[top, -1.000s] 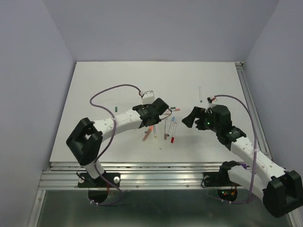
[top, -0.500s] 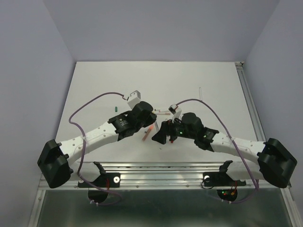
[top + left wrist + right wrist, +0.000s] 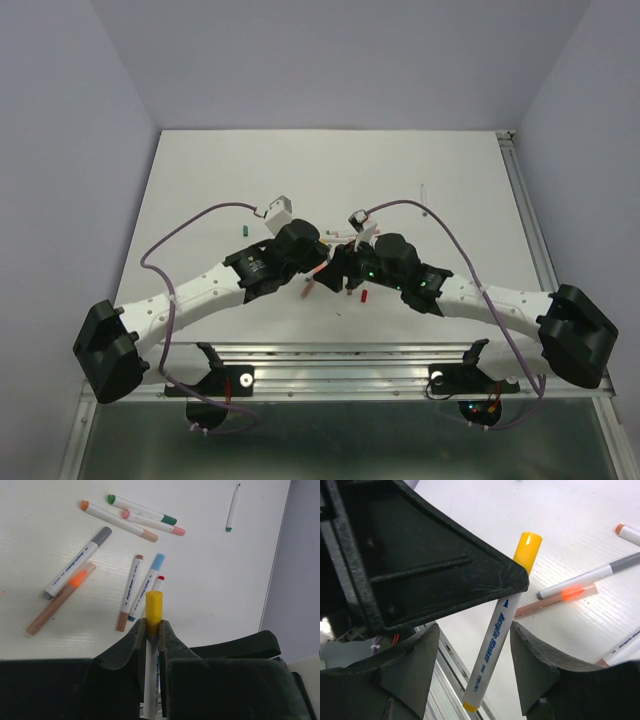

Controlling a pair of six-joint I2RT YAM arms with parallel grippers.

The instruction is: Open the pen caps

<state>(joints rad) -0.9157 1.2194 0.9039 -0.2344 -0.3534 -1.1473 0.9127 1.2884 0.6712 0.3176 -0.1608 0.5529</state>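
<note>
The left fingers (image 3: 172, 642) pinch the white barrel of a pen (image 3: 151, 680) just below its yellow cap (image 3: 154, 607). The cap sits on the pen and stands clear above the fingertips. The right fingers (image 3: 407, 675) are spread, with the same barrel between them at the end away from the yellow cap, and they are not clamped on it. Just beyond the yellow cap, three pens lie side by side on the desk (image 3: 225, 580), bearing a brown cap (image 3: 139, 558), a blue cap (image 3: 158, 561) and a red cap (image 3: 160, 579). Left of these lie a pen with a grey cap (image 3: 101, 536) and a translucent orange pen (image 3: 60, 600). Farther from the yellow cap lie three more capped pens, and well apart from it a thin pen (image 3: 233, 507) lies alone.
</note>
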